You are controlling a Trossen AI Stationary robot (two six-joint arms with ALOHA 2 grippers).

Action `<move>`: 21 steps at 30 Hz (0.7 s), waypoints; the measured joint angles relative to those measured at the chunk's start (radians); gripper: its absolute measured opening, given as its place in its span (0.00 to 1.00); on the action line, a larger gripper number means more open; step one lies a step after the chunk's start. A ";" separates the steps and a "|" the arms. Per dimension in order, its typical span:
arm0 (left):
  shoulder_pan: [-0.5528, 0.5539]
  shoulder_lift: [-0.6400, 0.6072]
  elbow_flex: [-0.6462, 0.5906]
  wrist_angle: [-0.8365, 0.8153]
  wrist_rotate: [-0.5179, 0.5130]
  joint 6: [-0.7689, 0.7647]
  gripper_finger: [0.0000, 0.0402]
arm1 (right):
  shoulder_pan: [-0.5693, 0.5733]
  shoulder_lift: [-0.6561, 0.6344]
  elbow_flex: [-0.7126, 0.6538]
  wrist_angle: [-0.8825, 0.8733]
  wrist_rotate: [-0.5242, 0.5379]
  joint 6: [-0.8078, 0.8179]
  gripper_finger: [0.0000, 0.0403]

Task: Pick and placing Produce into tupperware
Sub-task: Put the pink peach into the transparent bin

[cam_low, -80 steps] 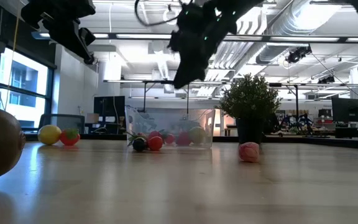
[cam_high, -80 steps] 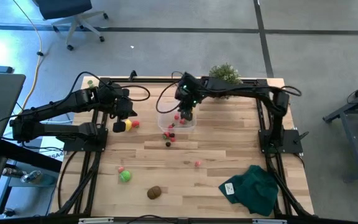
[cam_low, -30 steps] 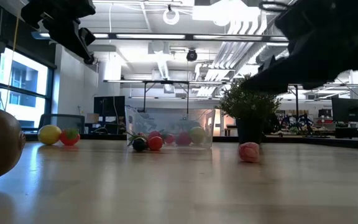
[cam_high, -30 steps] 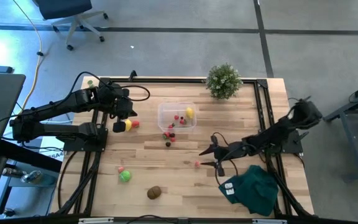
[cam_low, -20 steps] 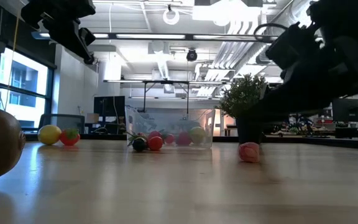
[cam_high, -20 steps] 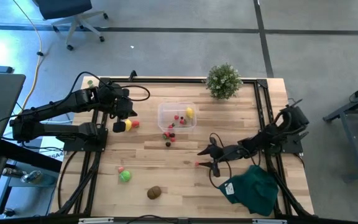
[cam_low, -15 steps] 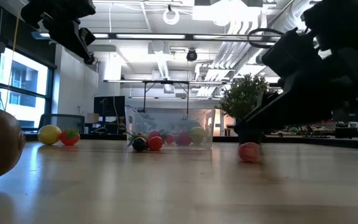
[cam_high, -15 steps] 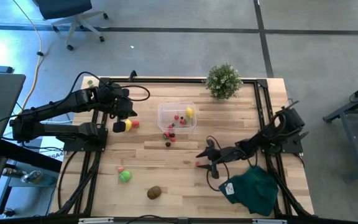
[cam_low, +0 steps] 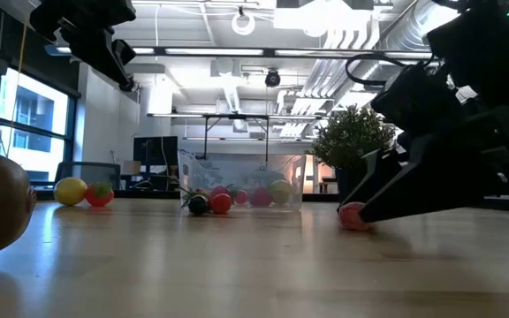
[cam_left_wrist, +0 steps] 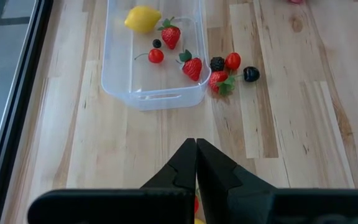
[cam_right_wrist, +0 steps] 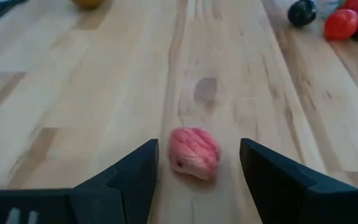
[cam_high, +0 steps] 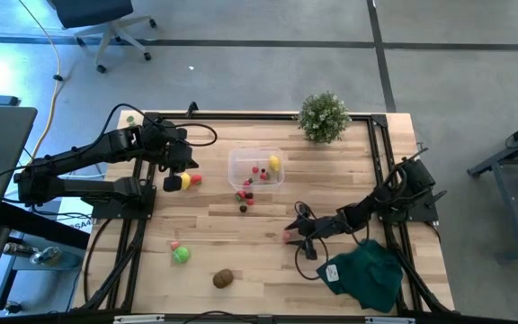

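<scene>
A pink raspberry-like fruit lies on the wood, right of the table's middle. My right gripper is low over the table, open, with one finger on each side of this fruit and a gap to both. The clear tupperware stands at the far middle and holds a lemon, strawberries and small berries. More berries lie beside its near wall. My left gripper is shut and held high at the far left, over a lemon and a red fruit.
A green ball and a brown kiwi lie near the front left. A potted plant stands at the far right. A dark green cloth lies at the front right, in front and to the right of my right gripper.
My right gripper has come down to the table top and moved toward the table's front, up to the pink fruit, which now lies between its fingers. The fruit has stayed where it was.
</scene>
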 joint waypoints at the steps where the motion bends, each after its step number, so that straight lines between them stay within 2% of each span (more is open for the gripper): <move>1: 0.000 0.000 0.000 0.000 0.000 0.000 0.01 | 0.000 0.000 0.000 -0.004 0.004 0.000 0.54; 17: 0.000 0.000 0.000 0.000 0.000 0.000 0.01 | 0.000 0.000 0.000 -0.019 0.004 -0.012 0.54; 21: 0.000 0.000 0.000 0.000 0.000 0.000 0.01 | -0.001 0.000 0.037 -0.079 -0.003 -0.047 0.54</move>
